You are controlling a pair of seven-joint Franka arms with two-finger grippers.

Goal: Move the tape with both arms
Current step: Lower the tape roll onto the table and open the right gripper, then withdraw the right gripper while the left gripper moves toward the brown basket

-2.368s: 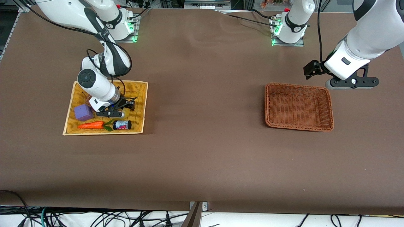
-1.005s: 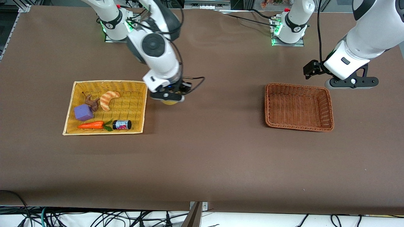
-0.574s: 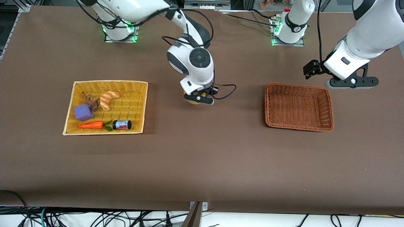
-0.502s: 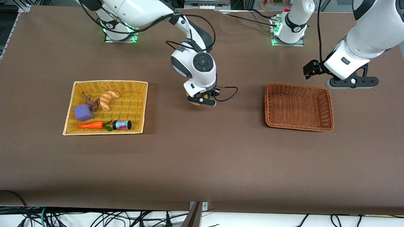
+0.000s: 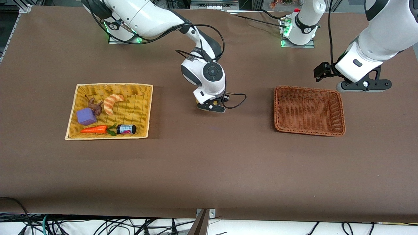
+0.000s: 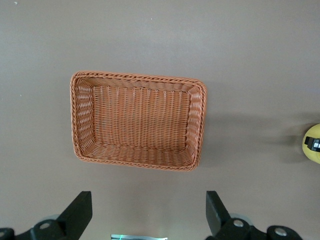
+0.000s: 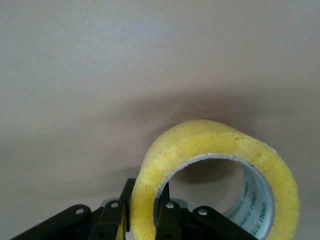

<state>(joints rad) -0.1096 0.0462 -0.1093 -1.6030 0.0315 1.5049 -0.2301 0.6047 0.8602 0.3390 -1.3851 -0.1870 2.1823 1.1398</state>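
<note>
My right gripper (image 5: 211, 107) is shut on the pale-yellow tape roll (image 7: 220, 170), one finger inside the core and one outside the ring wall. It holds the roll low over the bare middle of the table; in the front view only a yellow sliver of the tape (image 5: 200, 106) shows under the hand. My left gripper (image 5: 364, 85) waits, open and empty, above the table beside the brown basket (image 5: 308, 109), toward the robots' bases. In the left wrist view its black fingers (image 6: 79, 212) stand wide apart over the table next to the basket (image 6: 137, 120).
A yellow wicker tray (image 5: 143, 107) at the right arm's end holds a croissant toy (image 5: 112, 102), a purple cube (image 5: 86, 116), a carrot (image 5: 94, 129), a small dark jar (image 5: 126, 129) and a brown piece (image 5: 93, 105). The brown basket holds nothing.
My right arm lifted the tape out of the yellow tray and carried it to the table's middle, sinking slightly in the last half second. The left arm has not moved.
</note>
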